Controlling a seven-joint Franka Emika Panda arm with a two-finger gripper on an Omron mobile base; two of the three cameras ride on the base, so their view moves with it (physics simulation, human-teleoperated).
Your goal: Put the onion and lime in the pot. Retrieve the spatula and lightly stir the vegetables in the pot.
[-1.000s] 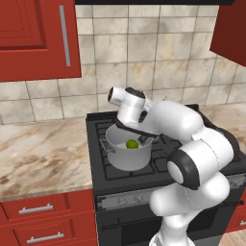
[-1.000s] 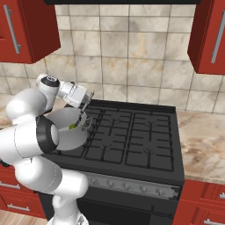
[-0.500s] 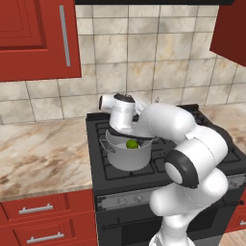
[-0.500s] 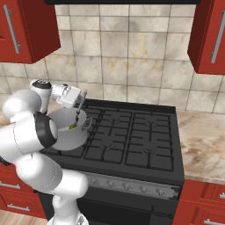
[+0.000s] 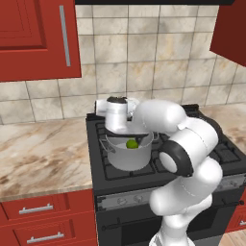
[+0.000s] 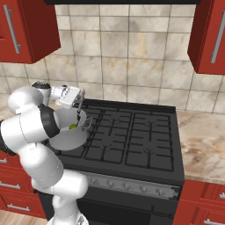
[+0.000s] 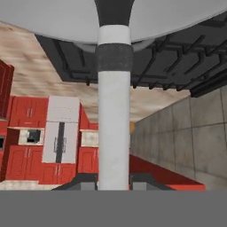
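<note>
White arm links bend over the stove's front-left burner, elbow high, forearm reaching left across the pot (image 5: 127,156), with the wrist turned so the gripper (image 6: 80,102) points sideways and slightly down at the pot's rim. Its fingers are clamped on the spatula (image 7: 114,106), whose pale handle runs straight up the middle of the hand view to a dark neck against the pot's grey curve. From the right base view the spatula's thin shaft (image 6: 78,115) drops from the gripper into the pot (image 6: 66,134), beside the lime (image 6: 73,127). From the left the wrist covers the gripper, but the lime (image 5: 130,143) sits plainly inside the pot. I cannot make out the onion.
</note>
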